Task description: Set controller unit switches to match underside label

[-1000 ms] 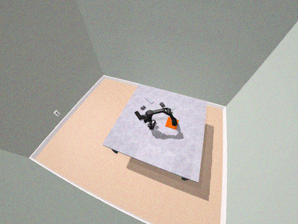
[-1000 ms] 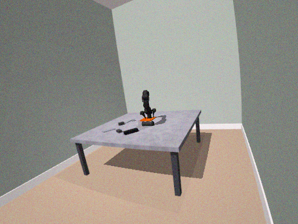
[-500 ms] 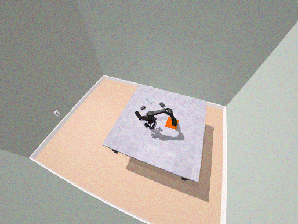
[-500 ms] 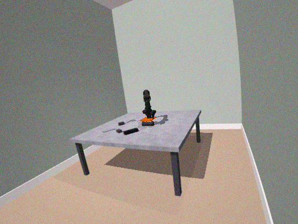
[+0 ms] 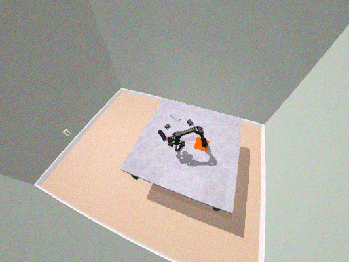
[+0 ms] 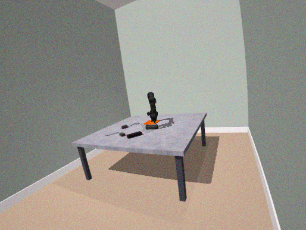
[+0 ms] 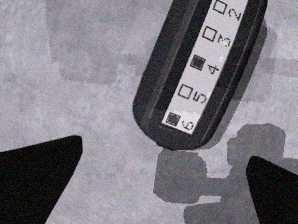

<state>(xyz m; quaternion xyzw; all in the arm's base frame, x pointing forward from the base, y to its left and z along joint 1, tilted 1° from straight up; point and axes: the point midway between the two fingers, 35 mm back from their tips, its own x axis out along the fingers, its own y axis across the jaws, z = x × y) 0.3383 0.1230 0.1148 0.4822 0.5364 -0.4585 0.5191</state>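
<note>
Controller unit (image 5: 178, 150) (image 6: 152, 127) (image 7: 152, 85) lies label up on the tabletop (image 5: 149, 163) (image 6: 166, 146) (image 7: 100, 185), presumably turned over for reading, left of the orange plate (image 5: 197, 144) in the top view. The pincer (image 5: 176, 142) (image 6: 152, 117) (image 7: 168, 157) hangs wide open, gripping nothing, likely lining up to grasp it. Only the wrist view makes the label legible: 6 and 4 filled, 5, 3, 2 empty, 1 out of frame. The exterior view adds the tabletop's legs.

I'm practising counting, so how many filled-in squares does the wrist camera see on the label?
2: the upper filled square by the 4, the lower filled square by the 6. The label's far end is cut off.
</note>
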